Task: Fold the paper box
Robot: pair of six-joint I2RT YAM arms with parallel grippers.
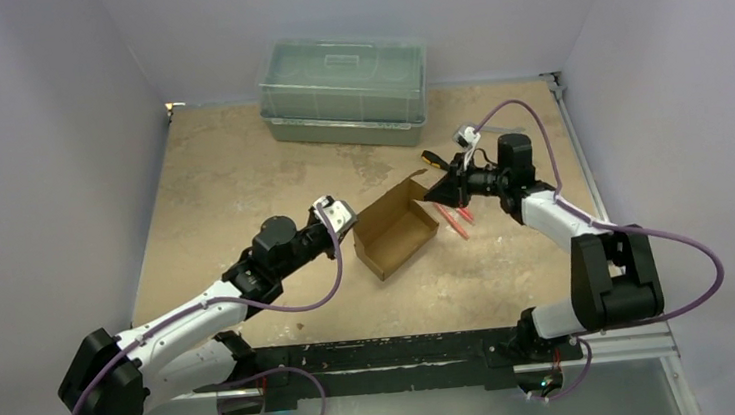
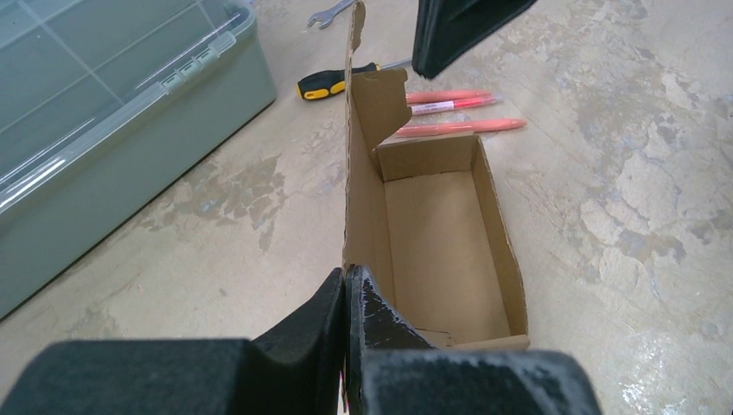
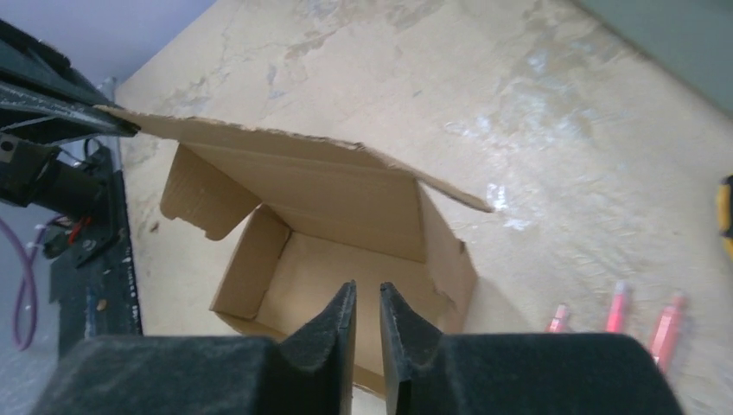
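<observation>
The paper box [image 1: 401, 230] is a small brown open carton in the middle of the table, with its lid flap standing up along one long side. My left gripper [image 1: 346, 219] is shut on the near end of that upright flap, as the left wrist view shows [image 2: 346, 275]. The box's empty inside [image 2: 441, 251] lies just past the fingers. My right gripper [image 1: 440, 193] hovers at the box's far right end. In the right wrist view it [image 3: 367, 290] stands a narrow gap open and empty above the box's short wall [image 3: 259, 324].
A large green-grey lidded plastic container [image 1: 345, 89] stands at the back. A yellow-and-black screwdriver [image 2: 333, 82], a wrench [image 2: 328, 13] and three pink pens [image 2: 458, 112] lie just beyond the box's right end. The pens also show in the right wrist view [image 3: 615, 307].
</observation>
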